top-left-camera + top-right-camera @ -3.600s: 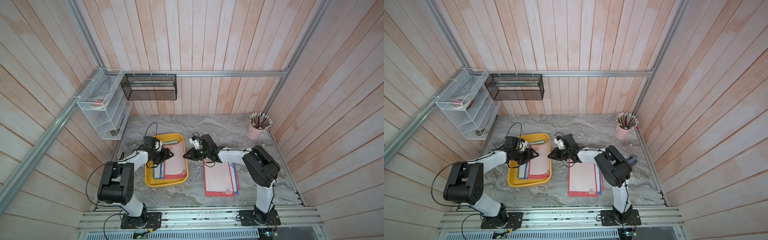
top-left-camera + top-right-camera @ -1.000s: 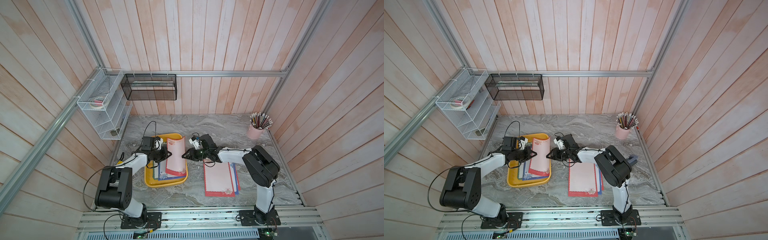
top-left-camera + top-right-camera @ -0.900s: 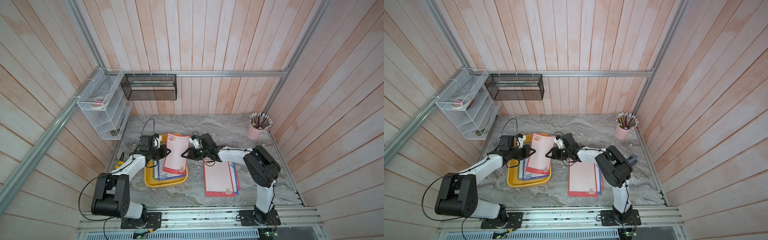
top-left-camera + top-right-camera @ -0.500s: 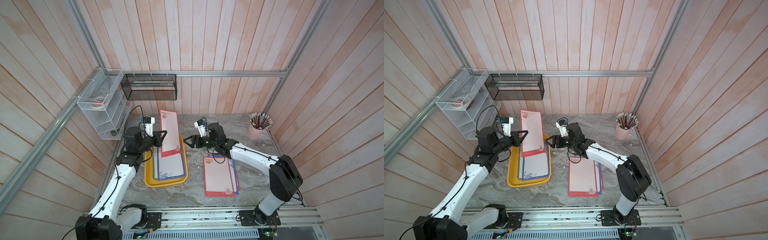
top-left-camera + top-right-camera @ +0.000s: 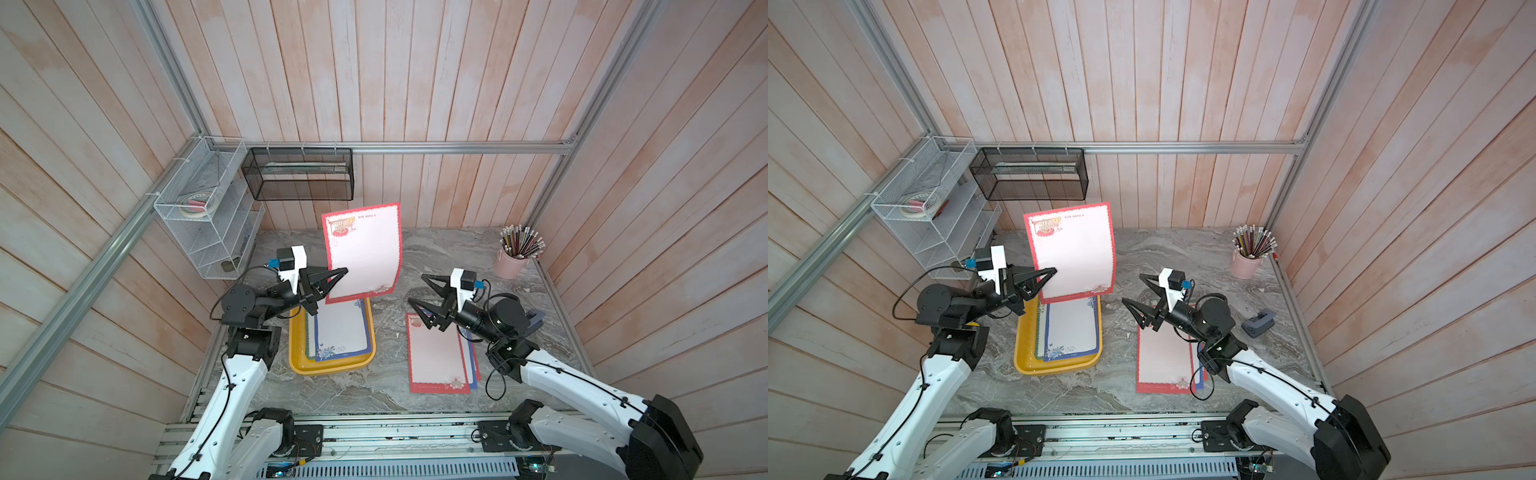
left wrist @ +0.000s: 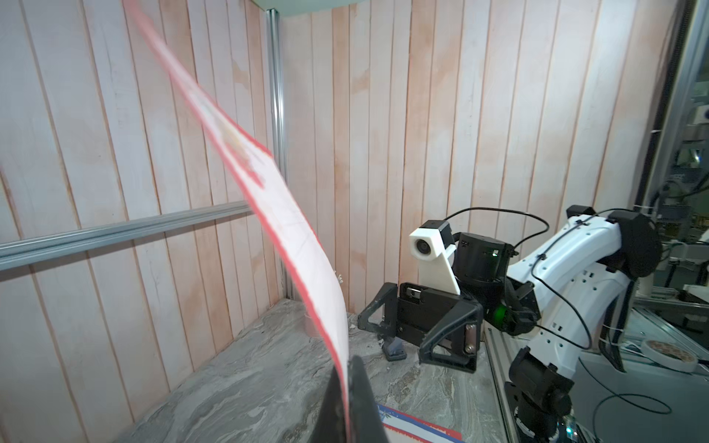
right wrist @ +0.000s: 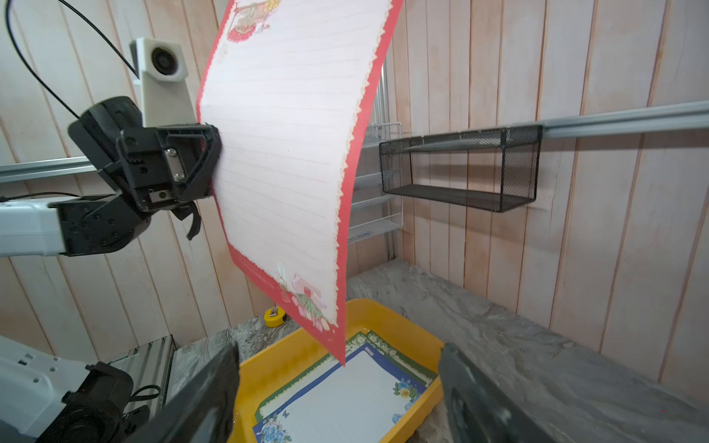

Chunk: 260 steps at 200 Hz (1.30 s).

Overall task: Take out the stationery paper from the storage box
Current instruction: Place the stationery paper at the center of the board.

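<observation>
pinching a red-bordered sheet [image 5: 365, 253], the left gripper [image 5: 343, 272] holds it above the storage box [image 5: 332, 368]; the right gripper [image 5: 415, 287] gapes wide, empty.

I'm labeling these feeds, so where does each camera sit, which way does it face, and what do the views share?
Both top views: high at the front, looking down at the marble table; both arms show, left gripper shut on the red-bordered sheet, right gripper open.
Left wrist: looks past its own shut fingers toward the right arm.
Right wrist: looks between its own open fingers at the yellow storage box and left gripper.
Shared: every view shows the red-bordered sheet.
</observation>
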Tool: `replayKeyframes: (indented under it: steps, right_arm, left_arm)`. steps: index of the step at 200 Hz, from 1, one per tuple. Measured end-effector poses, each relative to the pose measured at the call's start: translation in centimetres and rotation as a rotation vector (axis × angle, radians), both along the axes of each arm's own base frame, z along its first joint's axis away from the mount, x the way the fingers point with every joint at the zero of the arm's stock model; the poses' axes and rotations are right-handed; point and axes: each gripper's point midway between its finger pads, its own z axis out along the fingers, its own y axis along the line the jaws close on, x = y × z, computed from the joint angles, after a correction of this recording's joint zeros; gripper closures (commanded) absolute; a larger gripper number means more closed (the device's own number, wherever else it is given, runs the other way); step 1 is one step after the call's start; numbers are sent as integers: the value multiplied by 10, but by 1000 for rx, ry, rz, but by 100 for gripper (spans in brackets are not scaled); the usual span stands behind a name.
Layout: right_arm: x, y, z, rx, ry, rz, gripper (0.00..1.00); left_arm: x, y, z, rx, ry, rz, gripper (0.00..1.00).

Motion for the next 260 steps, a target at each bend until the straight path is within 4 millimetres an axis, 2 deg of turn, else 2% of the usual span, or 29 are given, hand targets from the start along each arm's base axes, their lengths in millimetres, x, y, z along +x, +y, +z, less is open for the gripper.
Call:
replayKeyframes:
  steps: [15, 30, 53, 90, 111, 144, 182, 226, 260]
  right_arm:
    - [-9, -6, 14, 24, -80, -2, 16]
    - [-15, -11, 24, 43, -136, -10, 16]
    - [-15, -9, 23, 39, -149, -5, 17]
    - [-7, 10, 15, 5, -116, 62, 24]
    - [-6, 23, 21, 15, -113, 115, 34]
    - [-10, 42, 29, 45, -115, 205, 38]
    - [-13, 56, 29, 73, -89, 292, 55]
    - [-15, 59, 39, 106, -96, 332, 71]
    - [-16, 60, 42, 113, -99, 346, 94]
  left_arm:
    - [-5, -2, -9, -2, 6, -36, 100]
    - [-9, -3, -10, -4, 3, -59, 100]
    - [-14, -4, -5, -12, -22, -77, 100]
    - [-11, -6, -7, -16, -12, -102, 100]
    - [-8, -7, -10, -20, 0, -109, 100]
    - [-5, -7, -12, -39, 18, -127, 100]
    - [1, -8, -14, -60, 56, -151, 100]
    - [-3, -11, -13, -62, 53, -174, 100]
    - [-7, -13, -14, -50, 45, -189, 100]
